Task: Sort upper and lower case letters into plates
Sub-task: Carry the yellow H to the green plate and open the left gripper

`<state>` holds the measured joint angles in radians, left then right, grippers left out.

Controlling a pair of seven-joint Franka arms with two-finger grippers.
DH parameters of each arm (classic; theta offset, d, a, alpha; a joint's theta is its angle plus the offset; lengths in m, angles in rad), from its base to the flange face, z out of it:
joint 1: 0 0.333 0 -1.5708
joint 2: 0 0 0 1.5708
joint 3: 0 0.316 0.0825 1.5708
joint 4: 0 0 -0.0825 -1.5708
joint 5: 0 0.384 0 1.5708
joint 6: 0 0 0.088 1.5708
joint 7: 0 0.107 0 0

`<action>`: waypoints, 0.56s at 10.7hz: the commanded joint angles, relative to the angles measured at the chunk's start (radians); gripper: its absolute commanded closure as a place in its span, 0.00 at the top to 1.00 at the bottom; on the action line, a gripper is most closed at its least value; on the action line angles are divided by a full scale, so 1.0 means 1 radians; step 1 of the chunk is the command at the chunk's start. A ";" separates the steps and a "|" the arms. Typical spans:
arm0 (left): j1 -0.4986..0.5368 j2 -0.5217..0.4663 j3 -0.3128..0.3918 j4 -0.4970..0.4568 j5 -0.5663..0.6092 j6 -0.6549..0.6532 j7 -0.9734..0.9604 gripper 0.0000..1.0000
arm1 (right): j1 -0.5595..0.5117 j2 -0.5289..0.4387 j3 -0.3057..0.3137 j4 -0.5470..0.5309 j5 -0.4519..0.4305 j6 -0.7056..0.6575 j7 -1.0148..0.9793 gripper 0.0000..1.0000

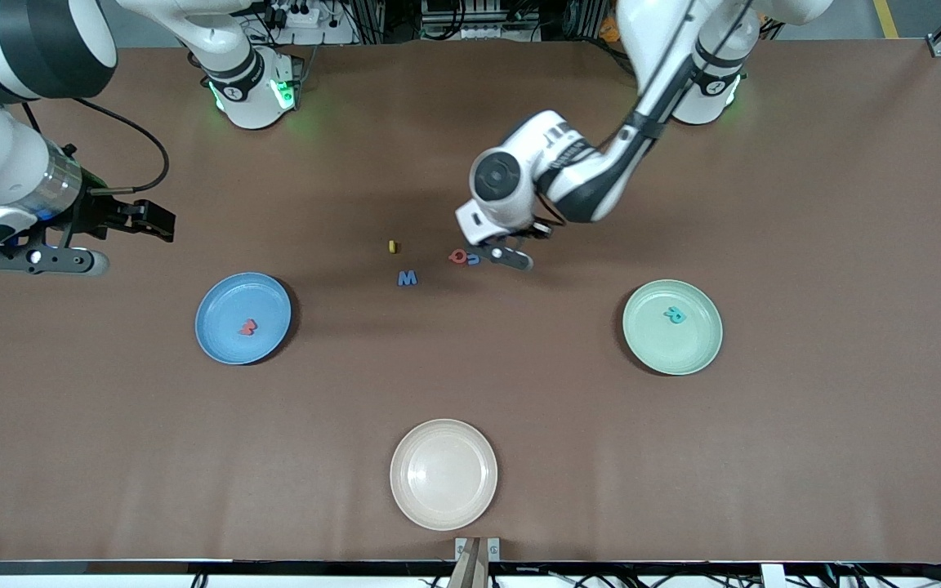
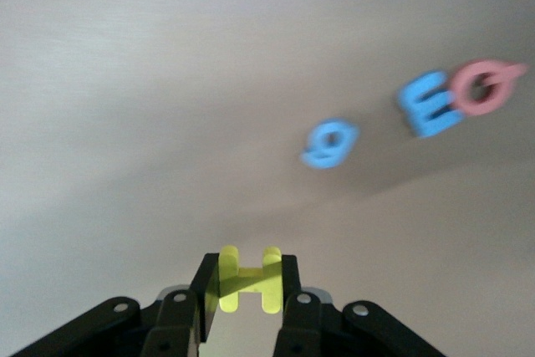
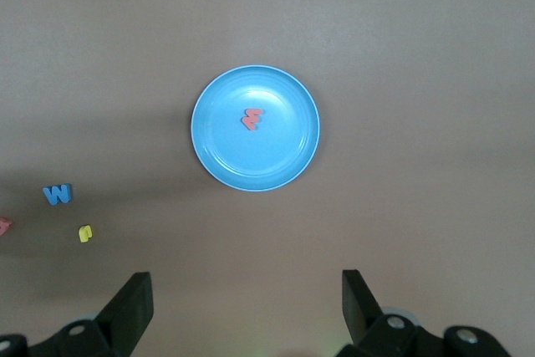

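Observation:
My left gripper [image 2: 249, 267] is shut on a yellow H [image 2: 249, 283], low over the middle of the table [image 1: 510, 258]; the front view hides the H. Beside it lie a red Q [image 1: 458, 256] and a small blue letter [image 1: 473, 260]. A blue W-shaped letter [image 1: 408, 278] and a tiny yellow letter [image 1: 393, 246] lie near the middle of the table. The blue plate [image 1: 221, 304] holds a red letter [image 1: 247, 327]. The mint green plate [image 1: 695, 347] holds a teal R [image 1: 674, 314]. My right gripper [image 3: 244, 277] waits open and empty, up near the blue plate [image 3: 284, 152].
A cream-white plate [image 1: 443, 474] sits nearest the front camera, at the table's middle. Bare brown tabletop [image 1: 830, 245] surrounds the plates. The robots' bases stand along the table's edge farthest from the front camera.

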<state>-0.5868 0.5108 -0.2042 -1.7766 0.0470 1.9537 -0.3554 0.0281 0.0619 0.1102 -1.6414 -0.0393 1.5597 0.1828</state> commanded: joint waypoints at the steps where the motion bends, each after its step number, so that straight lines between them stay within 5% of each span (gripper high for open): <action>1: 0.124 -0.028 -0.011 -0.026 0.126 -0.059 0.221 0.00 | 0.006 0.012 -0.003 0.020 0.016 -0.009 -0.009 1.00; 6: 0.300 0.012 -0.014 -0.046 0.243 0.011 0.488 0.00 | 0.082 0.039 0.061 0.018 0.015 0.083 0.004 1.00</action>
<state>-0.3205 0.5115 -0.2026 -1.8125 0.2489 1.9279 0.0833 0.1031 0.0733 0.1344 -1.6408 -0.0359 1.6233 0.1807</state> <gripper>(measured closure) 0.665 0.000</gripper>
